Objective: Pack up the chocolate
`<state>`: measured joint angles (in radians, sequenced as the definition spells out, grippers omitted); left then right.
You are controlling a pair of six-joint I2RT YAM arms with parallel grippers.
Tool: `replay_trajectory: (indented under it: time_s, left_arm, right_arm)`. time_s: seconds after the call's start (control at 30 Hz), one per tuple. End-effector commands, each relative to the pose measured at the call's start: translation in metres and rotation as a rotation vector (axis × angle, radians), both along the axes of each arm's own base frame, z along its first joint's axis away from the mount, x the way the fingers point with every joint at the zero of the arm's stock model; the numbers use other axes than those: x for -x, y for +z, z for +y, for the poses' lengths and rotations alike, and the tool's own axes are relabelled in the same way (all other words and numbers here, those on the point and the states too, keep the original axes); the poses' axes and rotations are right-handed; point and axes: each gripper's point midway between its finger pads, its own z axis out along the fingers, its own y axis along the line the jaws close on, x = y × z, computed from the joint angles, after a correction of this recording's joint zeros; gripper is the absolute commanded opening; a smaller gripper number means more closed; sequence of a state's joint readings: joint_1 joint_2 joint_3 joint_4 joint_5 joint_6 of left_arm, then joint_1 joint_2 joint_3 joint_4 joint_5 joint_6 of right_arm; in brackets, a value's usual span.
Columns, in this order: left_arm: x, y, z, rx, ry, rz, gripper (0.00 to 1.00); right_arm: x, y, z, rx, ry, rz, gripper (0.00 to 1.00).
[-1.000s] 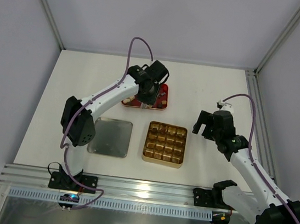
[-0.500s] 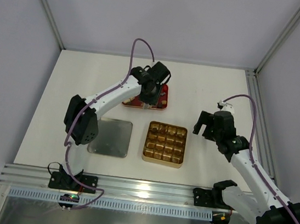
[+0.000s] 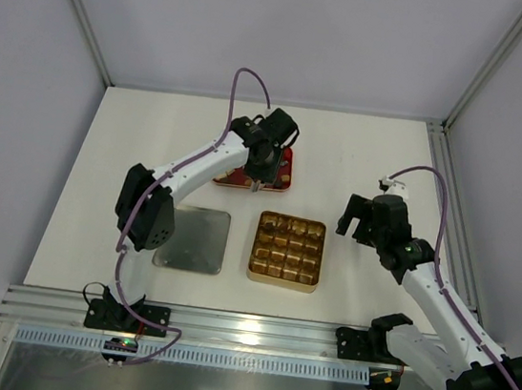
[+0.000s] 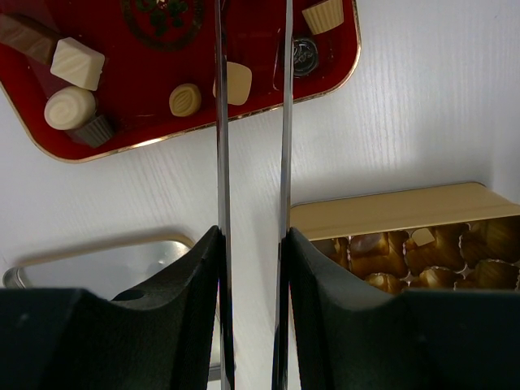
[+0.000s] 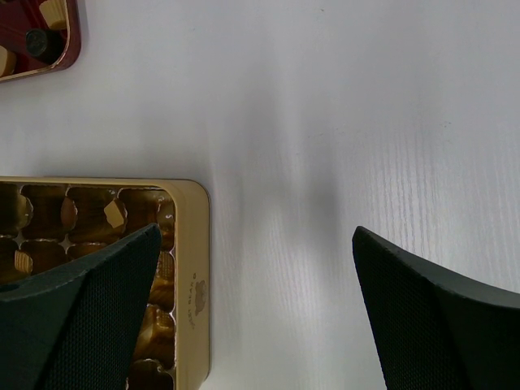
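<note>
From above, the gold tin [image 3: 283,283] sits on the table [image 3: 372,152] just ahead of my two bases, and I place everything else by it. The red tray [image 3: 284,187] lies just beyond the tin's far left corner. The chocolate [image 3: 285,170] shows on it only as pale specks. My left gripper [image 3: 258,185] hangs over the tray edge nearest the tin. A silver lid [image 3: 193,239] lies flat just left of the tin. My right gripper [image 3: 348,228] hovers over bare table near the tin's far right corner.

In my left wrist view, my two thin fingers [image 4: 220,162] run parallel with a narrow gap between them and nothing clamped. They reach from beside the tin's far wall out across the tray. A cream piece [image 4: 240,83] lies on the tray in that gap, partly behind the left finger. I cannot tell whether the tips touch anything, as they run off the top edge. More cream, tan and dark pieces are scattered on the tray to either side.

In my right wrist view, my fingers [image 5: 73,292] are spread wide and empty, one in front of the tin's cells and the other over the table to the tin's right. A tan piece [image 5: 115,213] sits in a cell of the tin's far row. A dark round piece [image 5: 38,42] rests in the tray corner beyond it.
</note>
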<state>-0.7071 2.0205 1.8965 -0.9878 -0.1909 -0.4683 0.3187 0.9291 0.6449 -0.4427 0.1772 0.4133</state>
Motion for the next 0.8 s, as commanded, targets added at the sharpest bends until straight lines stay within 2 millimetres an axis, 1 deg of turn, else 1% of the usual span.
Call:
replay_trajectory:
  time_s: [0.0,0.37,0.77]
  left_arm:
    - [-0.015,0.013,-0.003,0.029,0.030,-0.049,0.36]
    - [-0.014,0.011,0.000,0.017,0.033,-0.038,0.35]
    - [-0.010,0.025,0.010,-0.003,0.030,-0.053,0.34]
  right_arm:
    - [-0.004,0.007,-0.003,0.012,-0.003,-0.035,1.00]
    - [-0.004,0.006,-0.003,0.014,-0.002,-0.032,1.00]
    - [-0.005,0.005,-0.002,0.010,-0.002,-0.029,1.00]
